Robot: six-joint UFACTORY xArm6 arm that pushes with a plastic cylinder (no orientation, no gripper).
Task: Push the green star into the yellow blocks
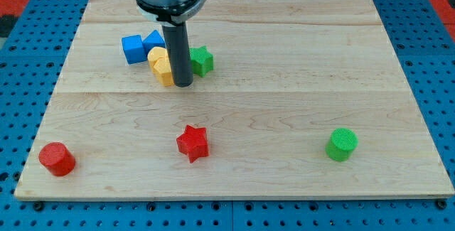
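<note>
The green star (202,60) lies in the upper left part of the wooden board (284,103). The yellow blocks (161,65) lie just to its left, partly hidden by my rod. My tip (183,84) rests on the board between them, at the star's lower left and against the right side of the yellow blocks. The star and the yellow blocks stand a rod's width apart.
A blue cube (133,49) and a second blue block (154,41) touch the yellow blocks from the upper left. A red star (193,143) lies at bottom centre, a red cylinder (57,158) at bottom left, a green cylinder (342,144) at bottom right.
</note>
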